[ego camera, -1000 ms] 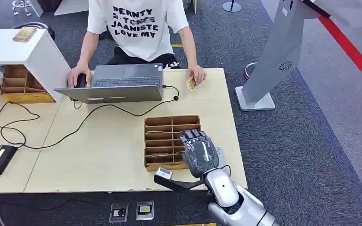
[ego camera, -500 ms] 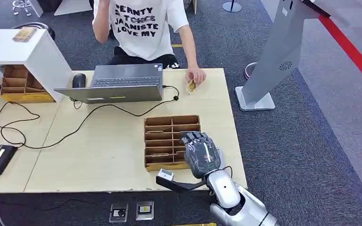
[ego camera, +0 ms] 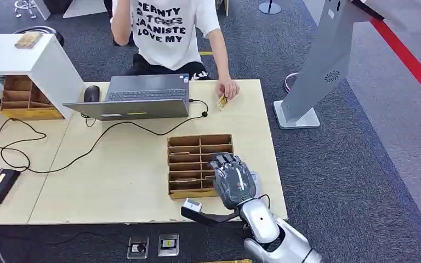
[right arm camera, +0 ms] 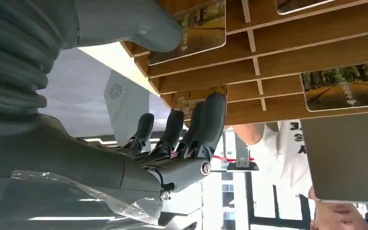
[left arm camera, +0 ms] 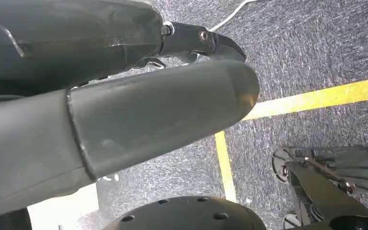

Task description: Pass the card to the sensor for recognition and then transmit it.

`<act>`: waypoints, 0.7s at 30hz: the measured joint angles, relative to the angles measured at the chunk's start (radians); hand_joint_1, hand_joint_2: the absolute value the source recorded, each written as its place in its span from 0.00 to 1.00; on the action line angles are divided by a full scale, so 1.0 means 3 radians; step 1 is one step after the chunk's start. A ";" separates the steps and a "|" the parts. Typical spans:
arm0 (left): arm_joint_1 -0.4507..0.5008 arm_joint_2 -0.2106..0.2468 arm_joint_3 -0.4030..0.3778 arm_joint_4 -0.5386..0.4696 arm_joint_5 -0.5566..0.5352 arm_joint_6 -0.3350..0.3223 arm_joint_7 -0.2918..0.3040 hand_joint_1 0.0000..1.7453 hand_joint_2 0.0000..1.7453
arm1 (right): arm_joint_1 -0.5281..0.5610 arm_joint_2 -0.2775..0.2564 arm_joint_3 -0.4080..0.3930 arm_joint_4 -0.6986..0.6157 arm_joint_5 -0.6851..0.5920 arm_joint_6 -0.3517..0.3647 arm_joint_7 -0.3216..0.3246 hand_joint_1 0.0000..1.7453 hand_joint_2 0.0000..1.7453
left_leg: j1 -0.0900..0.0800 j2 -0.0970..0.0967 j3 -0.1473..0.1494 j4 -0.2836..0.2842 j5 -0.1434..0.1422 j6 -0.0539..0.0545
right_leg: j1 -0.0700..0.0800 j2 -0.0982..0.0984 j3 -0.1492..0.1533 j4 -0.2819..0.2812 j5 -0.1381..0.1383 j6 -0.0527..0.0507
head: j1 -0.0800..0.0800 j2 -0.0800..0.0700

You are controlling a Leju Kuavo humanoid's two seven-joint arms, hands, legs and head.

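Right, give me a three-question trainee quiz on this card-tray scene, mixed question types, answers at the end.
1. True or false: the right hand is over the right-hand end of the wooden card tray.
2. Multiple choice: what is the person's hand touching on the table? A) the mouse B) a card C) the laptop
3. Fill in: in the right wrist view, the thumb rests against a ____ lying in a tray slot.

Key: 1 true; 2 B, the small card near the table's far edge, while the mouse lies untouched beside the laptop; 3 card.
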 joint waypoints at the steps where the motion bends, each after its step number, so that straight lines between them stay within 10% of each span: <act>1: 0.0000 0.0000 0.0001 0.0000 0.0000 0.0000 0.0000 0.00 0.00 | 0.0003 0.0000 0.0000 0.0000 -0.0006 0.0006 0.0000 0.44 1.00 | 0.0000 0.0000 0.0000 0.0000 0.0000 0.0000 | 0.0000 0.0000 0.0000 0.0000 0.0000 0.0000 | 0.0000 0.0001; 21: 0.0000 0.0023 0.0000 0.0000 -0.0056 -0.0031 -0.0001 0.00 0.00 | 0.0132 -0.0003 0.0006 -0.0074 -0.0097 0.0186 0.0083 0.48 1.00 | 0.0000 0.0000 0.0000 0.0000 0.0000 0.0000 | 0.0000 0.0000 0.0000 0.0000 0.0000 0.0000 | 0.0000 0.0000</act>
